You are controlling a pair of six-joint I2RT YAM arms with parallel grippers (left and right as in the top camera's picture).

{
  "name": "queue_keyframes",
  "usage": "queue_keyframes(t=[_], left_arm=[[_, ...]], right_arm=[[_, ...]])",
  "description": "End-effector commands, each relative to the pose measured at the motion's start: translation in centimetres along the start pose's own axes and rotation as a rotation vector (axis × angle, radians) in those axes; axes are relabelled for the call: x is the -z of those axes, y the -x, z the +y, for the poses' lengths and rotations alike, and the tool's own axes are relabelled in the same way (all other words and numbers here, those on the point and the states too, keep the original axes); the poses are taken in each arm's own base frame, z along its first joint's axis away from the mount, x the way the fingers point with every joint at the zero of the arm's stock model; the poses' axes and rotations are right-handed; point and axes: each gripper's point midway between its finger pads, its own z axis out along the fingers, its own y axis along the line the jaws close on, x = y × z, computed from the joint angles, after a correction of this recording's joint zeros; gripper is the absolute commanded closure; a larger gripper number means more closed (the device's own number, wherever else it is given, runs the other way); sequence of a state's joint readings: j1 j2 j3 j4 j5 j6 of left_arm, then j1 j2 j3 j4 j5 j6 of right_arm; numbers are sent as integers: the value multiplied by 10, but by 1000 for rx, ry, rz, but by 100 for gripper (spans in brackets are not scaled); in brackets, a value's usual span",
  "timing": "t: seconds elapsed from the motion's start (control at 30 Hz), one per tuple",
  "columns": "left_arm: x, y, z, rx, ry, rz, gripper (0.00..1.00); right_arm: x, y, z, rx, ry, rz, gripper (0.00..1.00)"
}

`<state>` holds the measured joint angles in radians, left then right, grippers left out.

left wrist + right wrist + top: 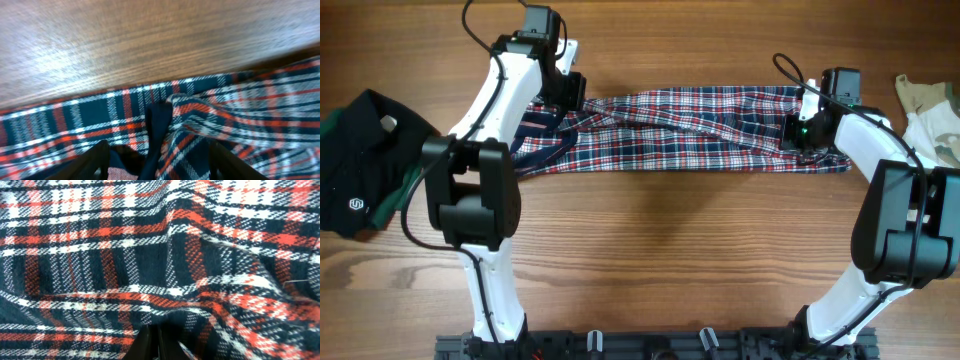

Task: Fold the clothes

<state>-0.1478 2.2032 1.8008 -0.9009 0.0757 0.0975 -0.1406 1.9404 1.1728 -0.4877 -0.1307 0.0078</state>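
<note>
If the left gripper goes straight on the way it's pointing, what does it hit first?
The shirt: the left gripper points down at its navy fold, which looks very close.

**Woven Cloth on Grained Wood**

The plaid shirt (690, 130) is matt woven cloth, and its coarse weave shows plainly in the right wrist view. The table (670, 250) is brown wood with visible grain and a soft sheen. The black garment (360, 170) looks like matt cloth. The left arm's casing (498, 95) looks like smooth white plastic.

Brown wood-grain table (650, 230) — evenly lit, faint sheen.
</note>
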Motion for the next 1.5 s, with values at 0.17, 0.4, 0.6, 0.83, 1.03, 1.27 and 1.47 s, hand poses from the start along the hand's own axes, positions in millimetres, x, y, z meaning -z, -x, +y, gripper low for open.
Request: queue_keyframes(t=[0.17,0.4,0.6,0.83,1.03,1.27,1.47], left_arm=[[-32,-19,7,-12,4,90,90],[8,-32,-6,3,-49,128,96],[14,-58,-23,24,-145,234,96],[16,-65,-24,56,-149,264,78],[16,-66,-26,54,-151,270,80],[23,-85,-51,46,-218,352,80],[26,-97,-77,15,-216,405,66]], right_arm=[[-16,-24,-7,-25,-35,71,95],[-16,-24,-7,-25,-35,71,95],[-16,-24,-7,-25,-35,71,95],[-16,-24,-7,-25,-35,71,95],[-16,-24,-7,-26,-35,71,95],[-16,-24,-7,-27,-35,71,94],[-16,-24,-7,-27,-35,71,94]])
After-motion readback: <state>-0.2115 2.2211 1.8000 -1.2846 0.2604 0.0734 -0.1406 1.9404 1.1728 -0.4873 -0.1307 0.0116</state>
